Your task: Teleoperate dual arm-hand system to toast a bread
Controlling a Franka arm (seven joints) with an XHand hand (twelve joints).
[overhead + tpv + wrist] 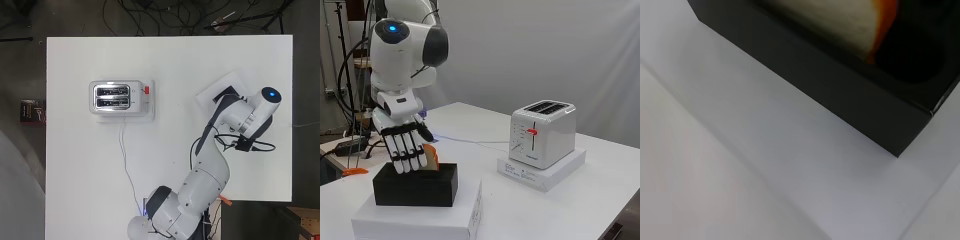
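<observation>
A bread slice [431, 157] stands in the black holder [417, 186] on a white box [427, 217]. The hand [406, 145] hangs over it, fingers straight and together, at the slice. The toaster [543, 133] sits well apart across the worktop [175, 60], slots empty.

a robotics lab — white table [90, 170], tangled floor cables [165, 15], plain grey backdrop [545, 50]
</observation>
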